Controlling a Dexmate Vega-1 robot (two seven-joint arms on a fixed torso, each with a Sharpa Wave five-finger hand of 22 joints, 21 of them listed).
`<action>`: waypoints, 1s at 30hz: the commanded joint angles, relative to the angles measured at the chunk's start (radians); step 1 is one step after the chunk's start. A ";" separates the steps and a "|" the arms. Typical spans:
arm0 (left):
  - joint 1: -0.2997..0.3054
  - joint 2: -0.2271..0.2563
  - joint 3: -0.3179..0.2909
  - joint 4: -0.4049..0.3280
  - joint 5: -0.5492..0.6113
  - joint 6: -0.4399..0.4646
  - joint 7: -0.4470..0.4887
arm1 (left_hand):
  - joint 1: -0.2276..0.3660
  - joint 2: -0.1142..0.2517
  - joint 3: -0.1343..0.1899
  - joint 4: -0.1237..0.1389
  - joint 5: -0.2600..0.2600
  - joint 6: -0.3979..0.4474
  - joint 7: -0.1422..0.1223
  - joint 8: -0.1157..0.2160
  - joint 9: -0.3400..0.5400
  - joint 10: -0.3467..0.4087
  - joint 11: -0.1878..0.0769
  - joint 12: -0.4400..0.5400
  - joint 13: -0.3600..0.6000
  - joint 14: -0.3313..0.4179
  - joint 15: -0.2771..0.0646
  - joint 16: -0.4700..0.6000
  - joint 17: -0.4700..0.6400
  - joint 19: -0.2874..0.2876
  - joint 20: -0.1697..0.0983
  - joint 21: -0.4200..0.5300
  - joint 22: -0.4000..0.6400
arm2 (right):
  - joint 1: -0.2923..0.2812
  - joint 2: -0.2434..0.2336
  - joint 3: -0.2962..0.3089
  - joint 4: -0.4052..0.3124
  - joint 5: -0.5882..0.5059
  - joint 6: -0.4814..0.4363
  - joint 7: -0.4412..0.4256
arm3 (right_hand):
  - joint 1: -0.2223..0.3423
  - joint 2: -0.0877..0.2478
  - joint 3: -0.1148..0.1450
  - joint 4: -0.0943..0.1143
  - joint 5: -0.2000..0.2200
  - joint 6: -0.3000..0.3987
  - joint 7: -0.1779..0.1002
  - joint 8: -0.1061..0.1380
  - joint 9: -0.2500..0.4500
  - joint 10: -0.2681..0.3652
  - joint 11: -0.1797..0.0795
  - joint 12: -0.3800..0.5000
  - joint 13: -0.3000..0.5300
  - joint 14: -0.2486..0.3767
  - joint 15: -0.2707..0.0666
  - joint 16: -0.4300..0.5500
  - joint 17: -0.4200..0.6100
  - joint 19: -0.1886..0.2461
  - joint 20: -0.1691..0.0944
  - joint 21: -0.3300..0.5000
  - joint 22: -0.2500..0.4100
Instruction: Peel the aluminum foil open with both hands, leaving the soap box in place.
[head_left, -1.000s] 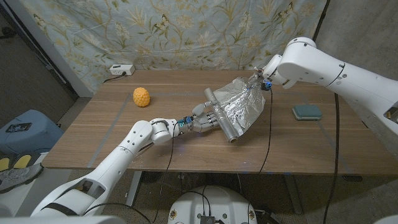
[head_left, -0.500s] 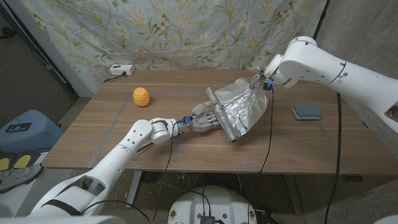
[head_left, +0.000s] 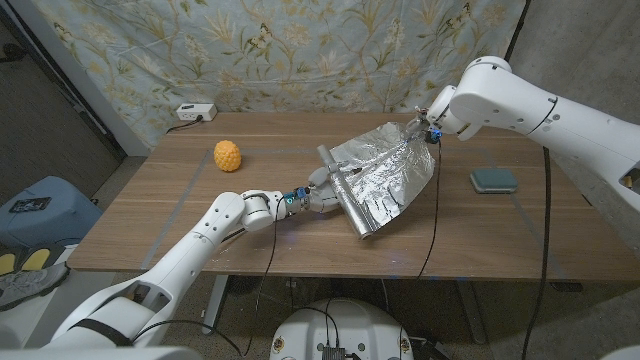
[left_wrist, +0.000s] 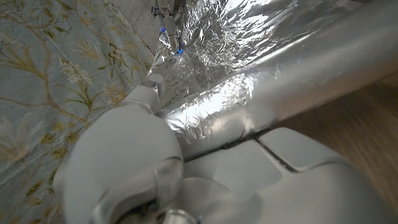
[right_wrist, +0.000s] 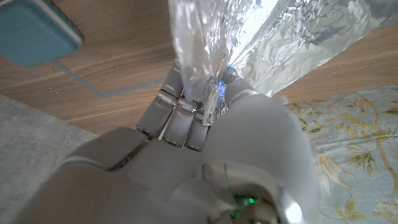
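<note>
Your foil sheet (head_left: 385, 172) is spread at the table's (head_left: 160, 215) middle, its rolled edge at about 8 o'clock of the sheet. Your left hand (head_left: 322, 194) grips that roll; your right hand (head_left: 424, 128) pinches the corner at 2 o'clock. The teal soap box (head_left: 493, 180) sits at 3 o'clock, the yellow ball (head_left: 228, 156) at 9

**On the table**

I see a wooden table (head_left: 200, 215). On it lie an orange pineapple-like fruit (head_left: 228, 156) at the far left, a teal soap box (head_left: 494, 180) at the right, and a foil roll (head_left: 352, 200) between them.
</note>
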 joint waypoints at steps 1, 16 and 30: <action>0.010 -0.012 -0.012 0.009 -0.020 0.010 0.007 | -0.011 0.000 -0.001 -0.004 -0.004 -0.005 0.000 0.010 0.002 -0.003 0.002 0.003 0.000 0.007 0.004 -0.001 0.001 0.004 0.004 0.002 0.003 | 0.014 -0.003 -0.019 0.002 0.021 0.001 -0.016 | 0.015 0.001 -0.002 0.001 0.003 0.009 0.000 -0.002 0.004 0.002 -0.001 0.005 0.003 0.017 -0.042 -0.003 0.003 -0.002 -0.001 0.014 0.000; 0.022 -0.017 -0.024 0.009 -0.039 0.015 -0.004 | -0.023 -0.002 -0.003 -0.002 -0.005 -0.007 0.002 0.014 0.001 -0.010 0.002 0.005 0.001 0.004 0.007 -0.005 -0.002 0.006 0.003 0.000 0.003 | 0.057 -0.024 -0.052 -0.003 0.088 0.001 -0.080 | 0.019 -0.001 -0.003 -0.001 0.004 0.011 0.003 -0.006 0.007 0.002 -0.001 0.005 0.005 0.020 -0.041 -0.008 0.008 -0.007 0.000 0.029 -0.003; 0.019 -0.012 -0.019 0.005 -0.035 0.018 -0.016 | -0.027 -0.001 -0.003 -0.004 -0.005 -0.012 0.001 0.016 0.000 -0.020 0.007 0.005 0.002 -0.004 0.013 -0.007 -0.002 0.003 0.006 -0.003 0.003 | 0.071 -0.042 -0.053 0.000 0.107 0.001 -0.108 | 0.019 0.000 -0.005 0.001 0.004 0.014 0.001 -0.009 0.008 0.005 0.001 0.004 0.003 0.022 -0.039 -0.014 0.009 -0.012 0.000 0.042 -0.005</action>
